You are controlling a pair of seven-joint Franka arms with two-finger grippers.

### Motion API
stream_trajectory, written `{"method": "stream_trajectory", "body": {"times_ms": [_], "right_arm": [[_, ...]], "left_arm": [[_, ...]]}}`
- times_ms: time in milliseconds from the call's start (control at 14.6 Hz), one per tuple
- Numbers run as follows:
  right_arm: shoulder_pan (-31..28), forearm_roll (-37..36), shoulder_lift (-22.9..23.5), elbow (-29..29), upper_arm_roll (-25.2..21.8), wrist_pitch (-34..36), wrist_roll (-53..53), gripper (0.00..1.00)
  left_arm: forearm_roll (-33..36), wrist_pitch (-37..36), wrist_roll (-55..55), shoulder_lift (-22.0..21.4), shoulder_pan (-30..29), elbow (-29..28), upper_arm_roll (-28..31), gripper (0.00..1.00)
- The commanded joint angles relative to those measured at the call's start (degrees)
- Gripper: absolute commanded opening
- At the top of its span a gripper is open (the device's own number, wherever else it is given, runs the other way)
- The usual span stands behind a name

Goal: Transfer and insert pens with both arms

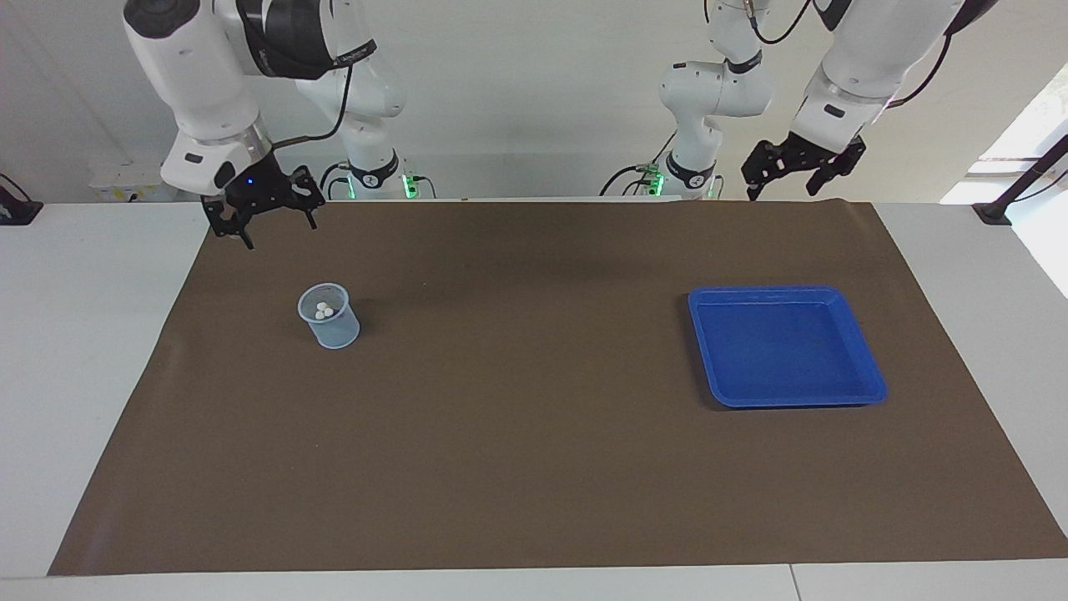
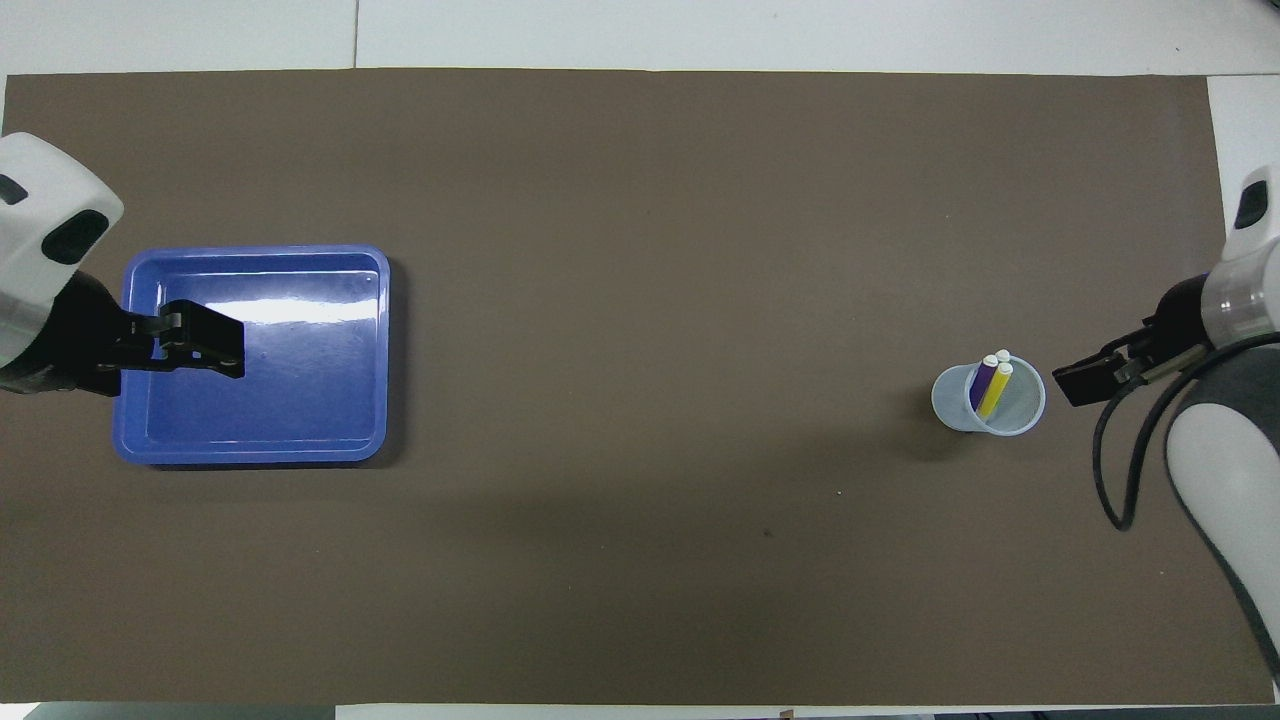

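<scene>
**Pens in the cup, tray bare**

Three whitish cap ends poking up in the clear cup (image 1: 329,315) on the brown mat (image 1: 534,467), toward the right arm's end of the table. From overhead, only two colours easy to tell: a purple pen (image 2: 982,383) and a yellow pen (image 2: 995,390), side by side, leaning on the cup wall with caps up. Green pen not made out, though the facing view shows a third cap. Blue tray (image 1: 868,380) toward the left arm's end, well apart from the cup, with nothing lying in it.

Right gripper (image 1: 265,213) up in the air near the cup, over the mat's edge close to the robots, fingers spread, holding nothing. Left gripper (image 1: 797,171) raised near the tray's end of the table, also spread wide and holding nothing. Both arms moving.

Seems like the job is just about done: no pen left on the mat or in the tray. If any pen needed a fix, right arm by far the closer one. Pens stand nearly upright, long way pointing up, so best grabbed from above, down onto the cap ends.
</scene>
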State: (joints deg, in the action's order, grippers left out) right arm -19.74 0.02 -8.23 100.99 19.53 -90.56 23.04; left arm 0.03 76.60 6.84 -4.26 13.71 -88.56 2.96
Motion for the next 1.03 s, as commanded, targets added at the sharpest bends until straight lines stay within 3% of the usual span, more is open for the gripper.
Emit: {"method": "stream_trajectory", "body": {"times_ms": [0,137,343,685,960], "right_arm": [[-0.13,-1.17,1.46,-7.45,1.12,6.61,-4.49,1.00],[1.27,-1.08,2.16,-11.06,1.39,8.64,-5.19,1.00],[1.02,0.76,2.34,-10.90,1.04,8.21,-5.20,1.00],[-1.52,0.67,1.64,-10.55,-0.19,10.56,-4.41,1.00],[-1.62,0.77,1.20,-11.60,-0.28,11.89,-5.28,1.00]], "left_arm": [[0.85,-1.55,-6.31,-0.48,-0.26,0.42,1.52,1.00],[0.68,4.14,-5.35,-1.71,-0.44,-3.79,1.70,1.00],[-0.11,8.47,-0.26,0.12,-1.49,-3.73,1.52,1.00],[-1.17,0.51,-0.07,7.85,-3.16,6.18,1.08,1.00],[-0.82,1.00,0.11,4.71,-2.99,3.67,0.91,1.00]]}}
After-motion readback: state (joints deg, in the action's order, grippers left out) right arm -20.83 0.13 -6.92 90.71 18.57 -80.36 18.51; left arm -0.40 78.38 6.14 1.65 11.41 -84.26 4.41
